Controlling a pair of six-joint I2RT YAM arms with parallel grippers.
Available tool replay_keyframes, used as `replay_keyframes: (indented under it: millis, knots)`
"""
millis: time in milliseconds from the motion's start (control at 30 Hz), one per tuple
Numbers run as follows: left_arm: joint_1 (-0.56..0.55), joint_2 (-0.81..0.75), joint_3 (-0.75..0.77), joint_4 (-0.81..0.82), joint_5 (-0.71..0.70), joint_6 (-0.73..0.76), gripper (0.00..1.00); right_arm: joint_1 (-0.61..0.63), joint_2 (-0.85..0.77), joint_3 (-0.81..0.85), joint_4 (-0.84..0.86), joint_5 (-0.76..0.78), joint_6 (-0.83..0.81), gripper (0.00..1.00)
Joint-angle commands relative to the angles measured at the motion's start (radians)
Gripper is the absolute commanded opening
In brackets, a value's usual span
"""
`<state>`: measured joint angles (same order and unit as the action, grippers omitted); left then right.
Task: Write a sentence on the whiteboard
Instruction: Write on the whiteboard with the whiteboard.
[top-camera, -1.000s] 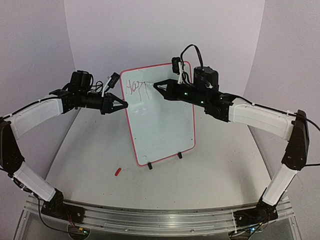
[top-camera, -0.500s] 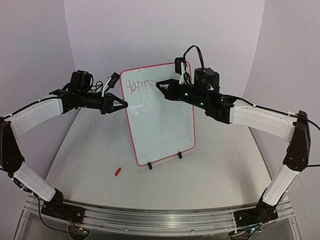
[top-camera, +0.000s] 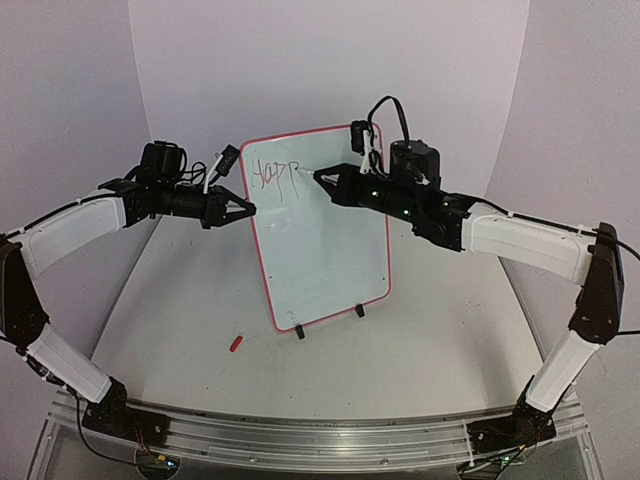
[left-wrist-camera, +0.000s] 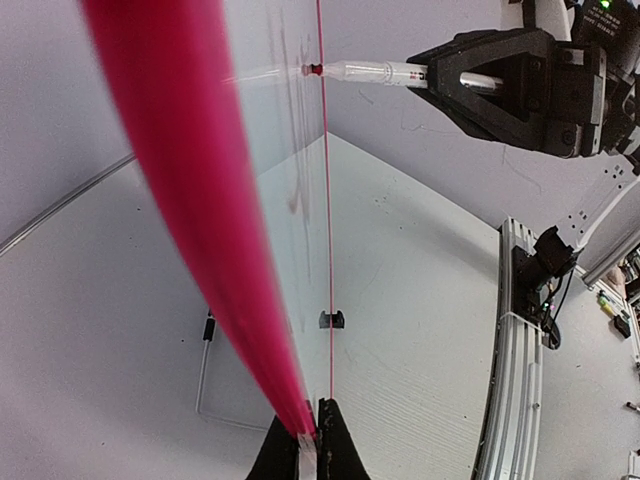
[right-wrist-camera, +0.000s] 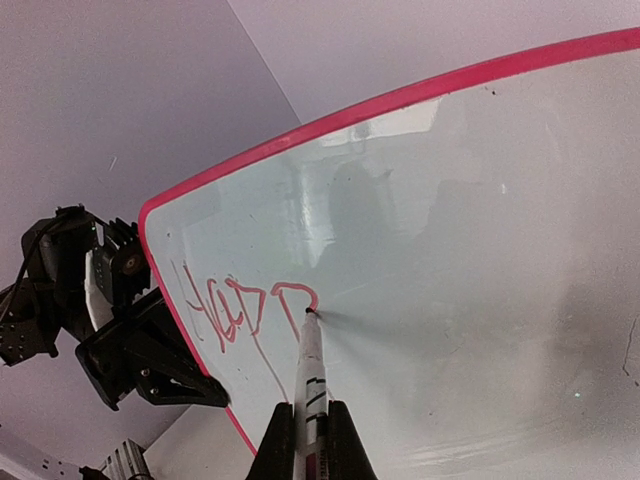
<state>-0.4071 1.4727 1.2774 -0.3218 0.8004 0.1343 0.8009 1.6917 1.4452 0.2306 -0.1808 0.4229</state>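
The right gripper (top-camera: 328, 178) is pinched on the marker (right-wrist-camera: 311, 365), both fingers pressed against the pen's barrel, with the white shaft running forward out of them. Straight ahead of this gripper, the marker's tip touches the whiteboard (top-camera: 325, 250) at the last red letter of the sentence (right-wrist-camera: 238, 308). The writing seems to read "Happ", though the strokes are loose and the last letters are hard to tell apart. It lies to the left of the tip, across the board's upper left part.

The left gripper (top-camera: 248, 209) is clamped on the board's red-pink rim at its left edge, just left of the first letter. In the left wrist view the rim rises from between the closed fingers.

Below both grippers the board stands in black clips (top-camera: 299, 331) on the table (top-camera: 430, 340). A red cap (top-camera: 236, 343) lies on the table near the board's lower left corner.
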Motion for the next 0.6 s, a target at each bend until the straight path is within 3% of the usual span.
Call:
replay_keyframes:
  millis: [0, 567]
  knots:
    - [-0.036, 0.02, -0.018, -0.152, -0.036, 0.097, 0.0, -0.005, -0.006, 0.006, -0.007, -0.042, 0.0, 0.0]
    - [-0.036, 0.019, -0.017, -0.152, -0.028, 0.097, 0.0, 0.0, -0.038, 0.012, -0.01, -0.086, -0.006, 0.0]
